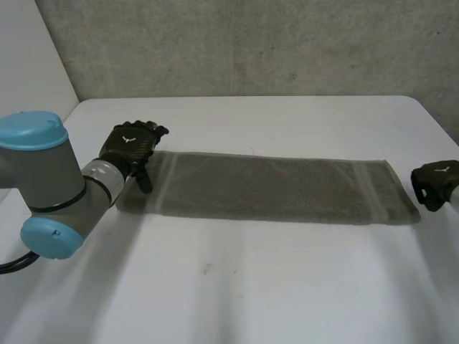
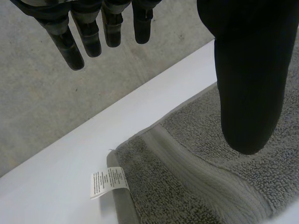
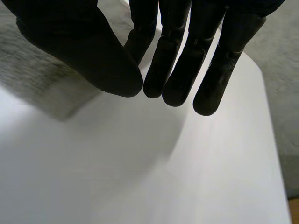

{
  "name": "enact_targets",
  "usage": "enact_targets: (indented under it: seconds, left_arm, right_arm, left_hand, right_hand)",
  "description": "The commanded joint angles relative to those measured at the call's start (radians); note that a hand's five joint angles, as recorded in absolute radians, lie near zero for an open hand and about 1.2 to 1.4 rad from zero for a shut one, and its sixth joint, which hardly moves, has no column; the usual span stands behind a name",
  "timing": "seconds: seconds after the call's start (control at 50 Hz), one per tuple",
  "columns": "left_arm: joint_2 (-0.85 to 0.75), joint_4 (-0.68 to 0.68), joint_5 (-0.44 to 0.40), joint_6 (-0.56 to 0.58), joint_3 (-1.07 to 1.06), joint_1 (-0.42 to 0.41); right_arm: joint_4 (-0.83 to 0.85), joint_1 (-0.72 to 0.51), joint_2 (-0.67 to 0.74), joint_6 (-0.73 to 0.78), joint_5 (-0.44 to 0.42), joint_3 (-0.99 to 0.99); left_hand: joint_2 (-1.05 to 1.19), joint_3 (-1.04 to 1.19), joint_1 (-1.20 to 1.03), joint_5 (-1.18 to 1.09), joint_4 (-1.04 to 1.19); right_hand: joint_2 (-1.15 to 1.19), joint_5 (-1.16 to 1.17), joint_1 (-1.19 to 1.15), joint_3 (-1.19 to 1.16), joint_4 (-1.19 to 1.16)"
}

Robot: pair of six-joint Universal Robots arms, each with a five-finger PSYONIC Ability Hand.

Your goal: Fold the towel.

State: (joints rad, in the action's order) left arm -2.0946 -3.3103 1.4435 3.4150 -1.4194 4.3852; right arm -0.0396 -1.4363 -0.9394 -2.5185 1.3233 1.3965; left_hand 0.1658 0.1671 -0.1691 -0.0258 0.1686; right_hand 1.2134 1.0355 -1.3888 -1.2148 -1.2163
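Note:
A grey towel (image 1: 272, 188) lies flat on the white table (image 1: 237, 279) as a long strip running left to right. My left hand (image 1: 129, 147) hovers over its left end, open, fingers (image 2: 88, 32) straight and thumb (image 2: 247, 70) spread above the towel (image 2: 196, 177). A white label (image 2: 108, 181) sticks out at that end's corner. My right hand (image 1: 435, 183) sits just off the towel's right end, above bare table. Its thumb and fingers (image 3: 182, 56) are closed together with nothing between them. The towel's corner (image 3: 28, 79) lies beside the thumb.
A grey wall (image 1: 251, 43) stands behind the table's far edge. The table's right edge (image 3: 275, 140) runs close beside my right hand. Bare table stretches in front of the towel.

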Motion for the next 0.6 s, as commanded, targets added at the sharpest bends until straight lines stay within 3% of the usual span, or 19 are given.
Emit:
enact_targets:
  seconds: [0.02, 0.04, 0.06, 0.12, 0.32, 0.6]
  left_arm:
    - [0.002, 0.0, 0.0, 0.0, 0.0, -0.001]
    - [0.002, 0.0, 0.0, 0.0, 0.0, -0.001]
    - [0.002, 0.0, 0.0, 0.0, 0.0, -0.003]
    - [0.002, 0.0, 0.0, 0.0, -0.003, -0.003]
    - [0.005, 0.0, 0.0, 0.0, -0.003, 0.002]
    - [-0.004, -0.005, -0.002, -0.019, -0.003, 0.004]
  right_arm:
    - [-0.054, 0.03, -0.007, -0.011, -0.087, 0.012]
    - [-0.049, 0.031, -0.018, -0.02, -0.126, 0.034]
    - [-0.034, 0.033, -0.031, -0.034, -0.159, 0.057]
    - [0.019, 0.033, -0.076, -0.081, -0.199, 0.1]
    - [0.087, 0.034, -0.084, -0.135, -0.248, 0.145]
    - [0.099, 0.039, -0.01, -0.102, -0.239, 0.131]
  left_hand:
    - [0.01, 0.008, -0.006, 0.025, 0.007]
    - [0.01, 0.008, -0.006, 0.025, 0.007]
    - [0.01, 0.008, -0.006, 0.025, 0.007]
    - [0.01, 0.008, -0.006, 0.025, 0.007]
    - [0.01, 0.008, -0.006, 0.025, 0.007]
    - [0.01, 0.008, -0.006, 0.025, 0.007]
  right_hand:
    - [-0.133, -0.13, 0.309, 0.135, 0.136]
    - [-0.403, -0.4, 0.579, 0.405, 0.406]
    - [-0.514, -0.51, 0.689, 0.515, 0.517]
    - [-0.635, -0.632, 0.81, 0.636, 0.638]
    - [-0.629, -0.626, 0.805, 0.631, 0.632]
    - [-0.55, -0.547, 0.726, 0.552, 0.553]
